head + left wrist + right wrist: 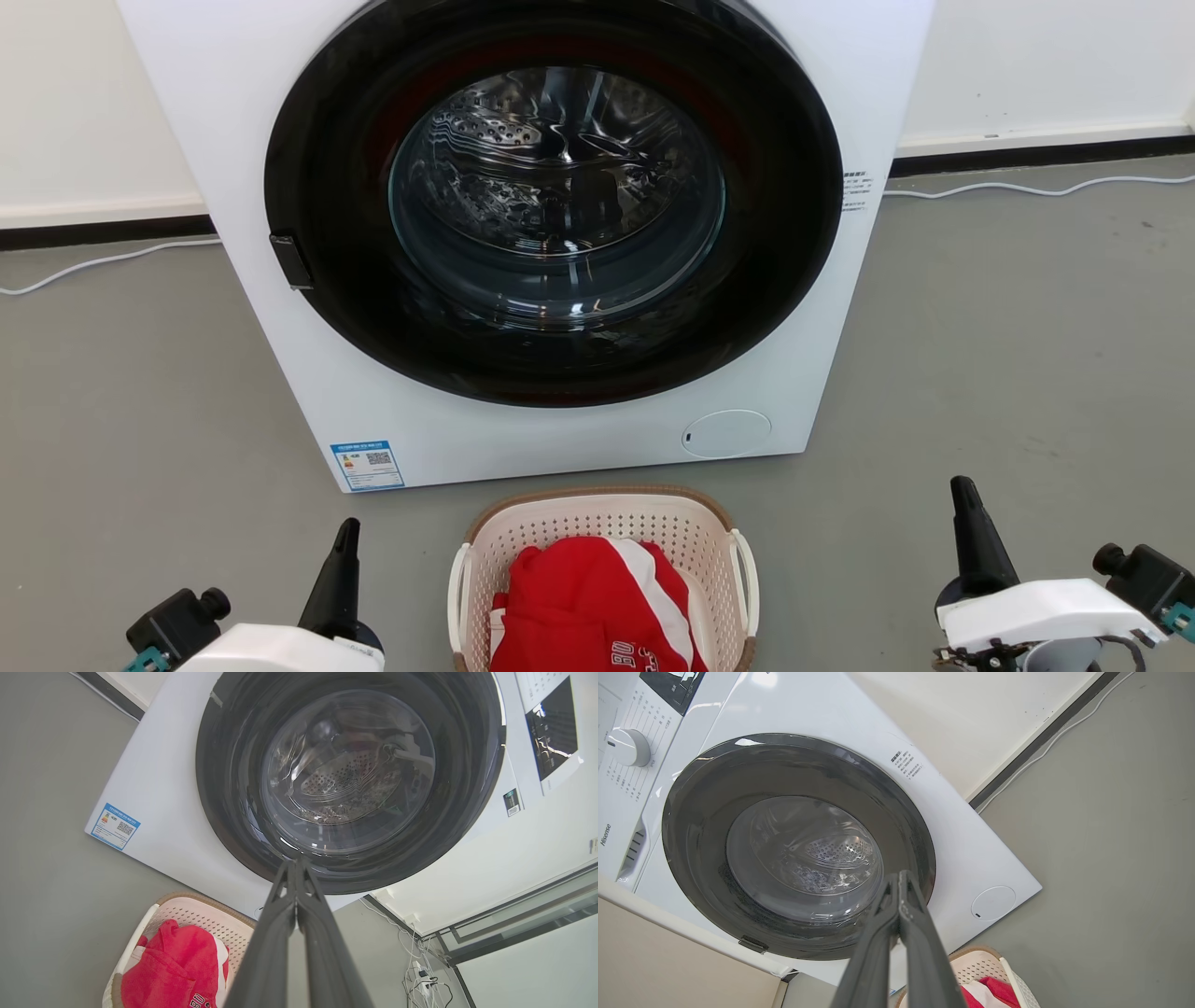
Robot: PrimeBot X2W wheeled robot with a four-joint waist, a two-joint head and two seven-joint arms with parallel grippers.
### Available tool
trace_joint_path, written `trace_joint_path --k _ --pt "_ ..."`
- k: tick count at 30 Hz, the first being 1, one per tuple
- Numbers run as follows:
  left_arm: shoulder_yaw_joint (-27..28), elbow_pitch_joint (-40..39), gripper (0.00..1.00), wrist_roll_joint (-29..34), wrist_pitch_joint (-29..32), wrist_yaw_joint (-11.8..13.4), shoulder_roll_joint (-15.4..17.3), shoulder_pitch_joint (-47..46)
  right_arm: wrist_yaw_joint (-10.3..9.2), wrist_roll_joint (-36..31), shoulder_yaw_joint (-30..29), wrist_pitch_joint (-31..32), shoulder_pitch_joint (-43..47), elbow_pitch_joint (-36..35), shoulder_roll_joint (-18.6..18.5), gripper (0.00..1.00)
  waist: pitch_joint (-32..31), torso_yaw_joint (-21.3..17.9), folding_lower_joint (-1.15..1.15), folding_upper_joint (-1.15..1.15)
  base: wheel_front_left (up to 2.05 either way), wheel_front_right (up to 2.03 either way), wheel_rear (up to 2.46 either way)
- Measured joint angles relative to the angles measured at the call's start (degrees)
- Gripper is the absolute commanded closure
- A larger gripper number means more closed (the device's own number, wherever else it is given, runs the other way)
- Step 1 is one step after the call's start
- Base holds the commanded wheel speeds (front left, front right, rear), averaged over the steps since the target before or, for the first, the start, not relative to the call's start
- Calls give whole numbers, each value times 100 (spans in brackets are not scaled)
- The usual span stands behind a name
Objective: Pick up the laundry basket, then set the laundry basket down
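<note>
Before washer [280,392], laundry basket [560,525]; right wrist view adds dial [628,746].

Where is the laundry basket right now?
Head view, bottom centre: the cream-white perforated plastic laundry basket sits on the grey floor just in front of the white front-loading washing machine, between the left hand and right hand.

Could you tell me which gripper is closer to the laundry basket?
The left gripper, lower left in the head view: a narrower strip of floor separates it from the laundry basket than the right gripper.
</note>
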Motion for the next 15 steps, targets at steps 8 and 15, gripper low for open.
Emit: trace_joint_path --k 8,15 --pt "81 0 100 -435 110 0 -9 -4 0 511 -46 142 -3 -11 1 100 28 27 0 0 0 0 0" --pt "145 1 100 -812 214 0 -19 -11 0 940 -74 265 -5 -18 3 100 53 51 0 0 0 0 0"
